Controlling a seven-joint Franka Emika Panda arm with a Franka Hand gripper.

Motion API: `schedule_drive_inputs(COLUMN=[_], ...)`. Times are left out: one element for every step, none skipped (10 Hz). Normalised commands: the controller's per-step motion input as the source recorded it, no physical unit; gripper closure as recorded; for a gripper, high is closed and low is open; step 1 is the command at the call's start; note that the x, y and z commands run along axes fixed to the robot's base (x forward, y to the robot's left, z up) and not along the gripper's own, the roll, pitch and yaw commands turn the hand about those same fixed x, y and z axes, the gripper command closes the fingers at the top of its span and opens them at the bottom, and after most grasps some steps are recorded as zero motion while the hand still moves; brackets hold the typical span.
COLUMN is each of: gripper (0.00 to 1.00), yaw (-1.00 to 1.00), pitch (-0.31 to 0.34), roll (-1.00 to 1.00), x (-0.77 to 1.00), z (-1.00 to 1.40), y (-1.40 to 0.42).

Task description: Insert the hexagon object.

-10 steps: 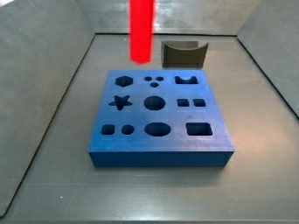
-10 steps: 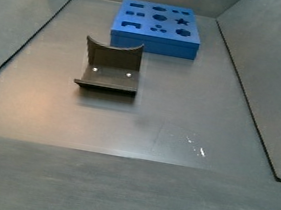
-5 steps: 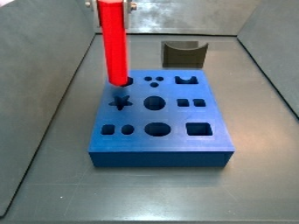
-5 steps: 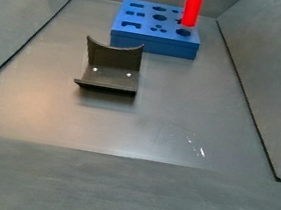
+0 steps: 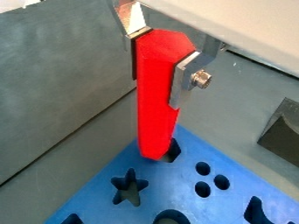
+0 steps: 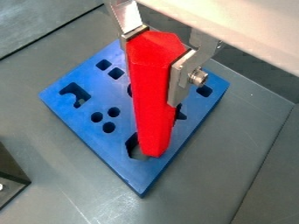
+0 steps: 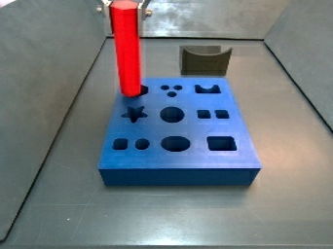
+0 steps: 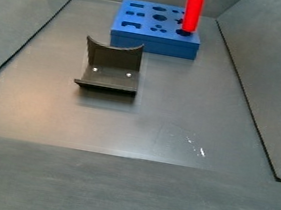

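Observation:
The hexagon object (image 7: 128,53) is a long bright red bar, held upright. My gripper (image 5: 159,51) is shut on its upper end, silver fingers (image 6: 184,72) pressed on two sides, as both wrist views show. The bar's lower end is right by the hexagon hole at a far corner of the blue block (image 7: 182,141). The bar also shows in the side view (image 8: 195,9) over the block (image 8: 152,33) and in the wrist views (image 5: 156,105), (image 6: 152,101). The block has several shaped holes, among them a star (image 5: 128,185).
The fixture, a dark L-shaped bracket (image 8: 110,68), stands mid-floor; it shows behind the block in a side view (image 7: 204,60). Grey walls enclose the floor (image 8: 140,127) on all sides.
One second ago the bar hung above the block's far edge. It came down and over to the hexagon hole; since half a second ago it has barely moved.

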Motion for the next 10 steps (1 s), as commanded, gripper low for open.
schedule_drive_inputs(gripper=[1.0, 1.0, 1.0, 1.0, 1.0, 1.0, 1.0, 1.0, 1.0, 1.0], yaw=[0.0, 0.0, 0.0, 0.0, 0.0, -0.06, -0.09, -0.04, 0.0, 0.01], pitch=[0.0, 0.0, 0.0, -0.026, -0.037, -0.083, -0.074, -0.059, -0.039, -0.04], roll=[0.07, 0.1, 0.1, 0.11, 0.14, 0.03, 0.0, -0.06, -0.06, -0.07], x=[0.44, 0.52, 0.45, 0.33, 0.15, -0.09, -0.19, -0.17, -0.09, -0.05], z=[-0.28, -0.33, -0.33, -0.34, -0.27, -0.27, -0.21, -0.18, -0.15, -0.15], y=[0.0, 0.0, 0.01, 0.11, 0.23, 0.24, 0.15, 0.1, 0.0, 0.0])
